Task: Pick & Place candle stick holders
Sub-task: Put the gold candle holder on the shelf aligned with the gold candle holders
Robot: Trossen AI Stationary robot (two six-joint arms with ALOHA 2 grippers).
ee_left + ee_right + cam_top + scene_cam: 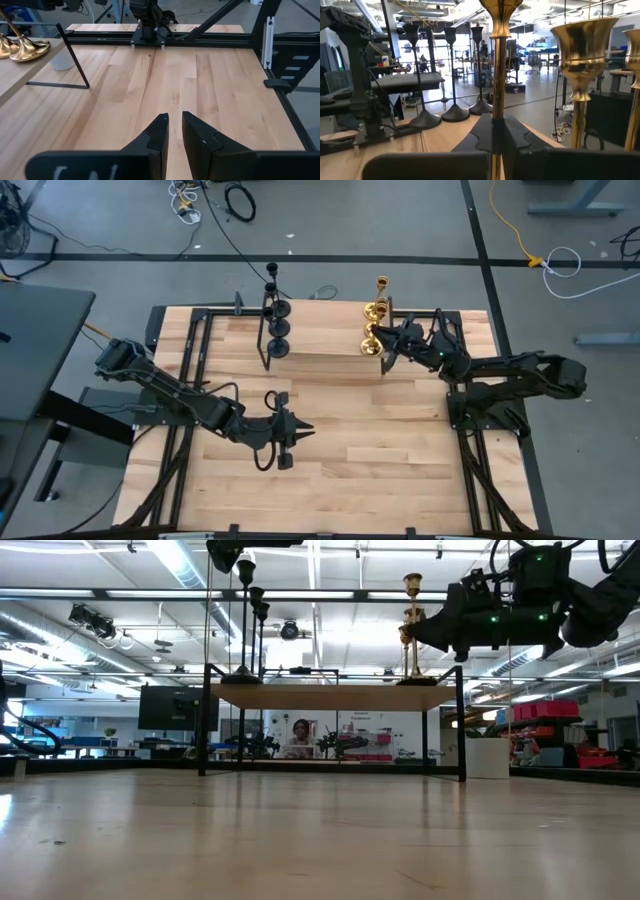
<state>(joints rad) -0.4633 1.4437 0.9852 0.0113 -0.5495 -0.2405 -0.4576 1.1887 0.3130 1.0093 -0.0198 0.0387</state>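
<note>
Left gripper (300, 430) hovers over the bare middle of the wooden table (380, 450), nearest the front edge. Its fingers (159, 135) stand a narrow slit apart with nothing between them.

Farther back, a raised wooden shelf (320, 335) on a black frame spans the rear of the table. Right gripper (385, 350) reaches in at the shelf's right end. In the right wrist view its fingers (482, 132) are clamped on the thin stem of a gold candle stick holder (496, 75), which stands upright.

Two more gold holders (580, 60) stand just beside the gripped one; all three form a row on the shelf's right part (376, 320).

Three black holders (277, 315) stand in a row on the shelf's left part, well apart from the gold ones; in the right wrist view they are upright on flared bases (455, 112).

Beyond the table, a person (300, 735) sits in the room behind, seen under the shelf in the low view.
</note>
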